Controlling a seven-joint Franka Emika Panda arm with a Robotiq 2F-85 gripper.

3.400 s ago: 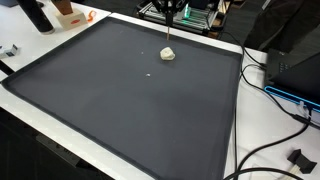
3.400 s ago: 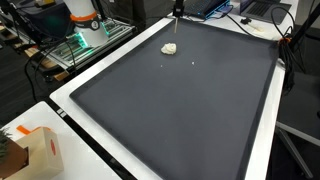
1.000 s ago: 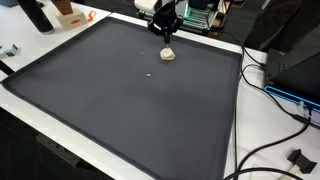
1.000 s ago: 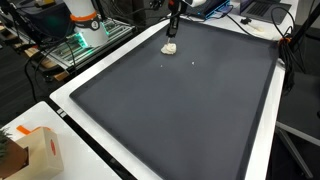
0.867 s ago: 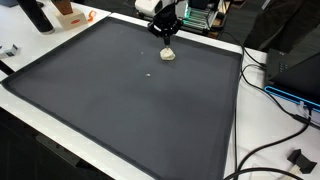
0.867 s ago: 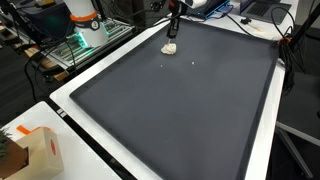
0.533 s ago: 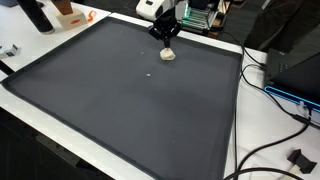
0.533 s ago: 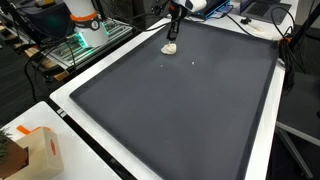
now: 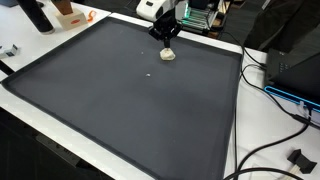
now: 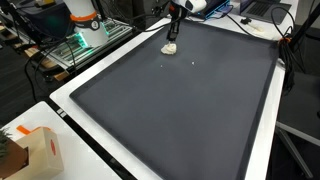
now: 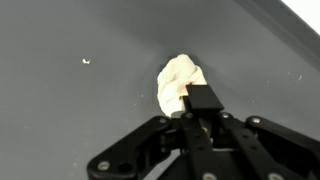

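"Looking at the small lumpy cream-white blob (image 11: pixel 180 82), where does it sit?"

"On the big flat black mat (image 9: pixel 120 115), close to its far edge, right under the black claw (image 9: pixel 167 38). The claw is nearly shut."

"Is there room around it?"

"Lots on the near side. The white table rim (image 9: pixel 50 122) runs round the mat."

"What does the wrist view add?"

"The blob's bumpy folds and a tiny white crumb (image 11: pixel 86 61) nearby."
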